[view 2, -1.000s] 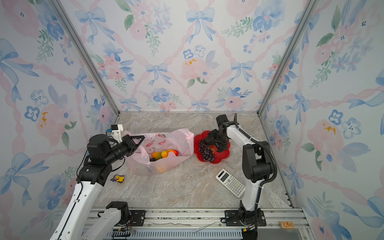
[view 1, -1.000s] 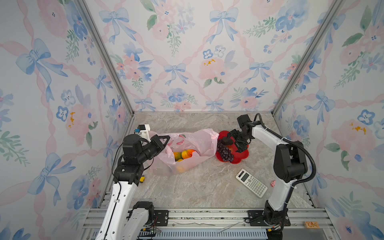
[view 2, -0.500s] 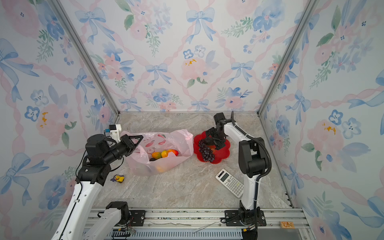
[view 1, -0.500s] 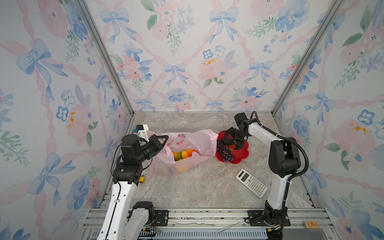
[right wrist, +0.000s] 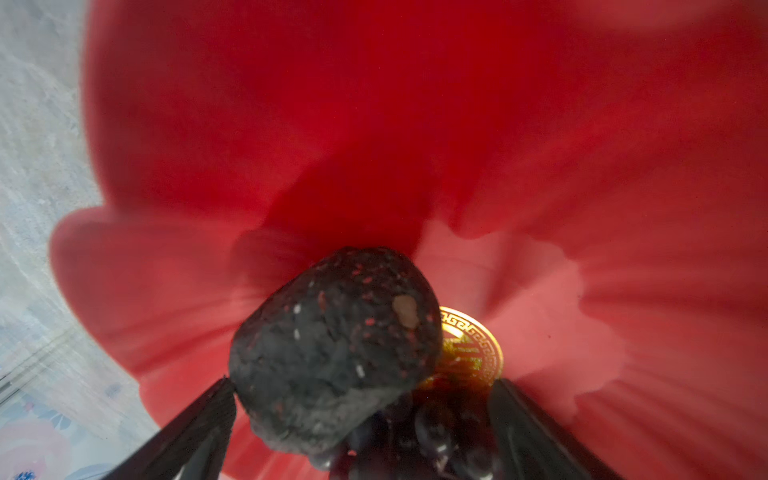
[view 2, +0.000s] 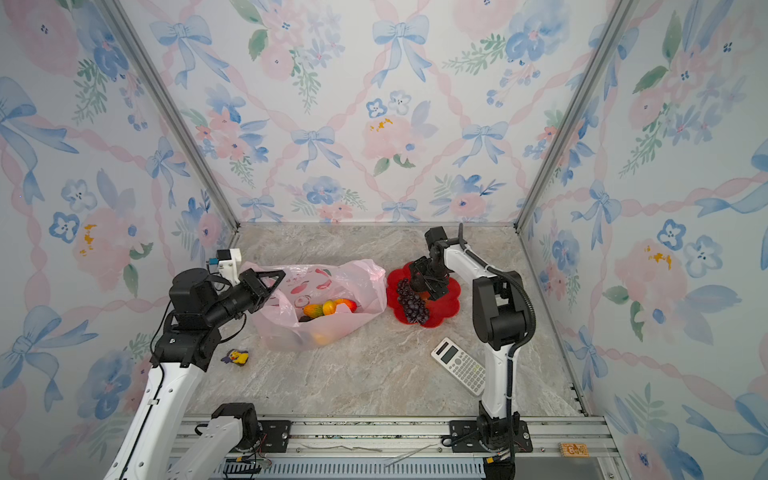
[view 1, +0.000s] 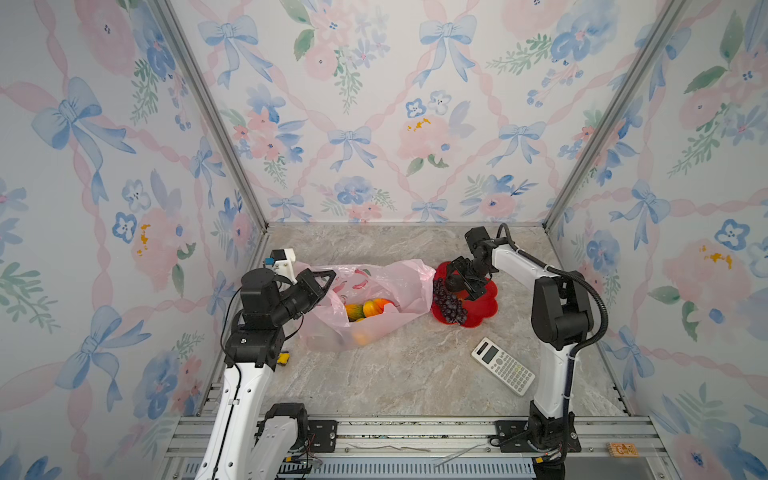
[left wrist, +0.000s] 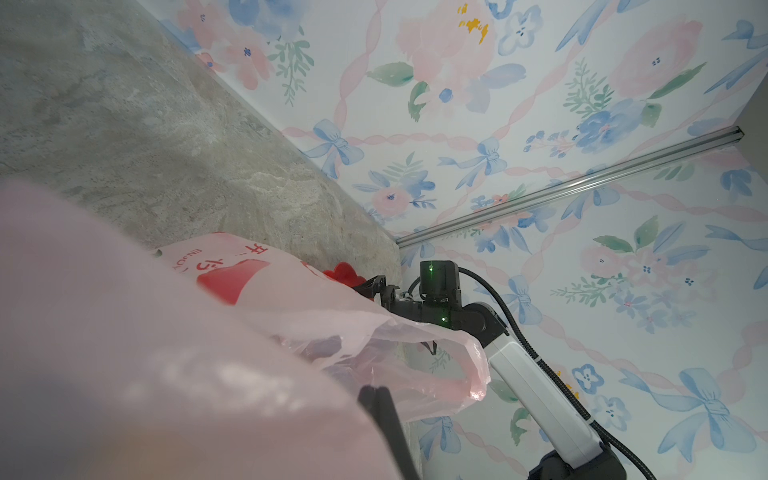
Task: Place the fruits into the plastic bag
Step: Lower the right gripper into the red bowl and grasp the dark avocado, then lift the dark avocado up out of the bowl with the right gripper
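The pale-pink plastic bag (view 1: 386, 282) (view 2: 332, 282) lies left of centre with its mouth held up. My left gripper (view 1: 326, 279) (view 2: 276, 277) (left wrist: 374, 392) is shut on the bag's rim at its left side. Orange and yellow fruits (view 1: 368, 309) (view 2: 328, 307) lie inside. On the red plate (view 1: 482, 309) (view 2: 444, 309) (right wrist: 374, 124) rest a purple grape bunch (view 1: 449, 305) (view 2: 411, 305) and a dark avocado (view 1: 453, 284) (right wrist: 336, 353). My right gripper (view 1: 467, 280) (view 2: 424, 282) (right wrist: 361, 382) stands open low over the plate, a finger on either side of the avocado.
A white calculator (view 1: 503, 371) (view 2: 459, 371) lies at the front right near the right arm's base. A small yellow duck toy (view 2: 237, 356) sits by the left arm. Floral walls close in the back and both sides.
The right arm has swung in closer and its open gripper has settled lower round the avocado on the plate. The left gripper and the bag have stayed put.
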{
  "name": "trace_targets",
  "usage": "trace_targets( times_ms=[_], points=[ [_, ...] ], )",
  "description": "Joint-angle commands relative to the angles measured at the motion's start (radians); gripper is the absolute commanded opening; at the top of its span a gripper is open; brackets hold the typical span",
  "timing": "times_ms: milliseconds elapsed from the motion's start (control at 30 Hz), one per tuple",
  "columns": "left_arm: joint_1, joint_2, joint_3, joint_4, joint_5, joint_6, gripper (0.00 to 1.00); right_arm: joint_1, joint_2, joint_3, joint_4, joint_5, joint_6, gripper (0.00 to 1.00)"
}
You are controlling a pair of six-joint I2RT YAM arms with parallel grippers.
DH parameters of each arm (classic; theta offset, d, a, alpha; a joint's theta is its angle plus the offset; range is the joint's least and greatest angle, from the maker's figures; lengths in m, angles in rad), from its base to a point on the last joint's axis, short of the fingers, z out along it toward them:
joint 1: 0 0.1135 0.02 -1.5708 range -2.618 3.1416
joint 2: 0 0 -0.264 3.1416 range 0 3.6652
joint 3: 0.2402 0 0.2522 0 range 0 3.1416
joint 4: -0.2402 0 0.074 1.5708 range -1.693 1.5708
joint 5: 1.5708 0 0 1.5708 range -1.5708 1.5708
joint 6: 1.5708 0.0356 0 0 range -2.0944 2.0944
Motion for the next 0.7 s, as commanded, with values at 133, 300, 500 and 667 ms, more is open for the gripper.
trace_targets(
  times_ms=[133,300,500,667],
  points=[
    [0.013,-0.001,0.003,-0.002,0.02,0.016,0.0,0.011,0.036,0.017,-0.025,0.026,-0.015,0.97],
    [0.017,0.0,0.001,-0.001,0.021,0.016,0.0,0.012,0.042,0.009,-0.021,0.029,-0.015,0.98],
    [0.02,0.0,-0.001,-0.001,0.023,0.016,0.0,0.005,0.043,-0.005,-0.008,0.029,-0.012,0.98],
    [0.021,-0.003,-0.004,-0.001,0.023,0.016,0.0,-0.002,0.035,-0.029,0.011,0.023,-0.01,0.9]
  ],
)
